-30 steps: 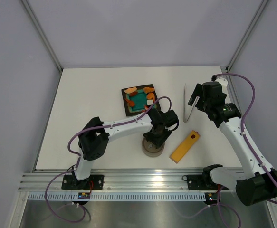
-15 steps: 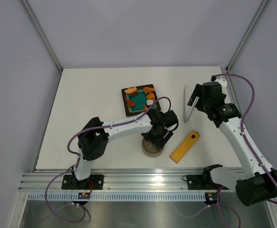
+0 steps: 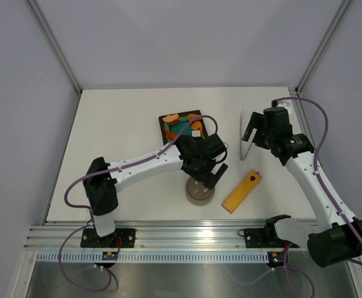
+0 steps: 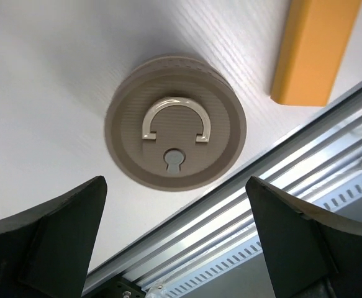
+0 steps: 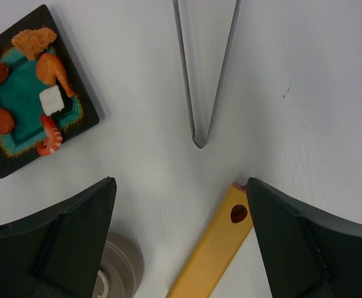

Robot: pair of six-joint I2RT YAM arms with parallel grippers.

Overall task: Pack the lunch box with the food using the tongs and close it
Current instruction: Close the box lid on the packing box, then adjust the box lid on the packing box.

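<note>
The lunch box [image 3: 200, 192] stands near the table's front edge, its grey-brown lid [image 4: 176, 139] with a curved handle on top. My left gripper [image 3: 207, 167] hangs open just above and behind it, holding nothing [image 4: 174, 183]. The food [image 3: 181, 127], orange, red and brown pieces plus a white cube [image 5: 51, 99], lies on a square black plate [image 5: 81, 121]. The slim silver tongs [image 3: 245, 138] lie on the table at the right, their joined end [image 5: 199, 139] pointing at me. Above them, my right gripper [image 3: 254, 128] is open and empty [image 5: 181, 183].
A long yellow-orange bar [image 3: 241, 191] lies slantwise between the lunch box and the tongs, right of the lid [image 4: 314, 49]. The metal rail [image 4: 280, 186] of the table's front edge runs just past the lunch box.
My left gripper has opened, let go of the lid and risen off it toward the plate, while its elbow swung left. The right arm has moved slightly to the left.
</note>
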